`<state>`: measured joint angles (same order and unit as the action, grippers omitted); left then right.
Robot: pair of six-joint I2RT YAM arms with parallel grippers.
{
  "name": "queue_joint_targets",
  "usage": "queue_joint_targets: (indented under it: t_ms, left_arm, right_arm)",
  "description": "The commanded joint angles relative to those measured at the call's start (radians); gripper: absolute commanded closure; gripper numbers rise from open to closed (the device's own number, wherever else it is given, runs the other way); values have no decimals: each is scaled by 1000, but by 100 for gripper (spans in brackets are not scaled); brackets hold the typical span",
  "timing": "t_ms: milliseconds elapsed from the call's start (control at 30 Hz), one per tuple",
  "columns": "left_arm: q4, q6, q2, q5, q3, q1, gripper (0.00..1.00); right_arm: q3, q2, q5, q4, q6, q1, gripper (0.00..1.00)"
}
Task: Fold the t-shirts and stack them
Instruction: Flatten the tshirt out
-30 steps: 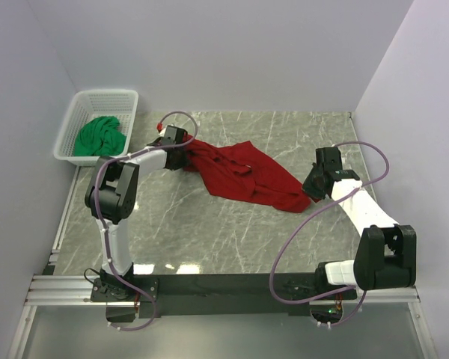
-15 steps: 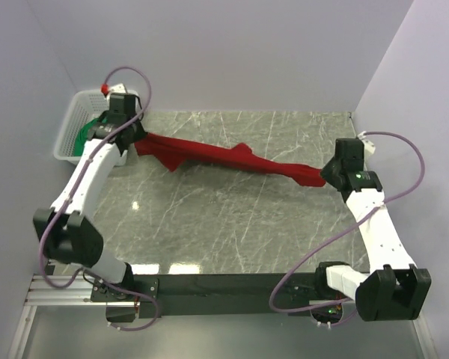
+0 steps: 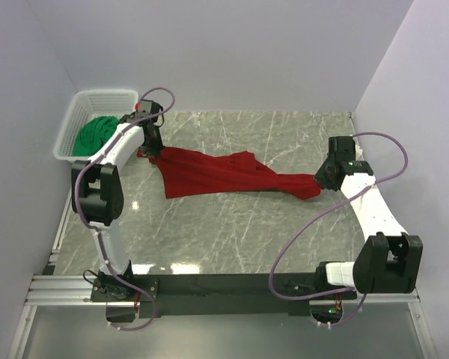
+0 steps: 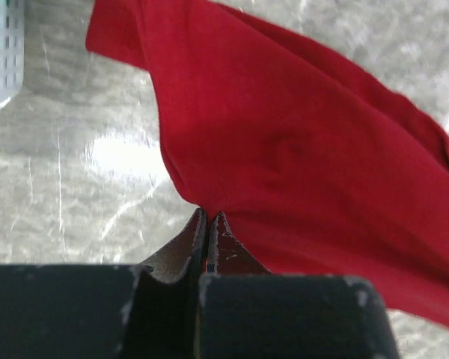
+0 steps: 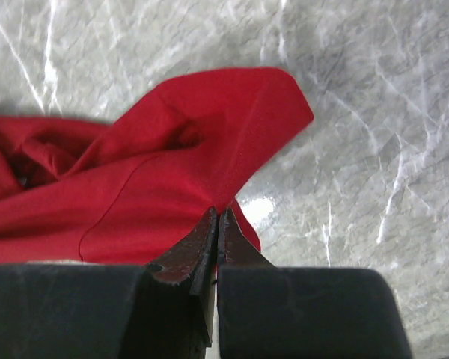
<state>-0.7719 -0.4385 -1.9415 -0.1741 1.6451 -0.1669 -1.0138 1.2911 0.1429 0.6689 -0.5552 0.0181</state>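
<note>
The deep red t-shirt (image 3: 217, 172) lies stretched across the marble table, wide at the left and narrowing to the right. My left gripper (image 3: 151, 144) is shut on its left edge, seen in the left wrist view (image 4: 207, 215) with red fabric (image 4: 299, 149) pinched at the tips. My right gripper (image 3: 323, 179) is shut on the shirt's right end, seen in the right wrist view (image 5: 218, 213) on the red cloth (image 5: 172, 172). The bright green t-shirt (image 3: 99, 134) sits bunched in the basket.
The white lattice basket (image 3: 105, 97) stands at the back left corner against the wall; its corner shows in the left wrist view (image 4: 1, 52). Grey marble table (image 3: 232, 232) lies in front of the shirt. Walls close in on the left, back and right.
Both grippers have lowered the red shirt from a taut raised band onto the table; it now spreads wider. The left gripper moved right, away from the basket; the right moved slightly left.
</note>
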Motion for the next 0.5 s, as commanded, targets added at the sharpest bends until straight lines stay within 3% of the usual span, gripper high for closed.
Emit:
queue_joint_targets:
  t_ms: [0, 267, 400, 467]
  left_arm:
    - [-32, 21, 160, -22, 56, -25, 99]
    - [17, -45, 577, -195, -303, -10, 99]
    - [29, 7, 583, -229, -309, 1, 99]
    - [51, 43, 509, -194, -275, 1, 99]
  right_arm:
    - [-43, -58, -2, 12, 35, -12, 100]
    - [-3, -165, -42, 24, 58, -12, 100]
    - [4, -165, -51, 23, 55, -12, 100]
    - [3, -142, -54, 12, 57, -12, 100]
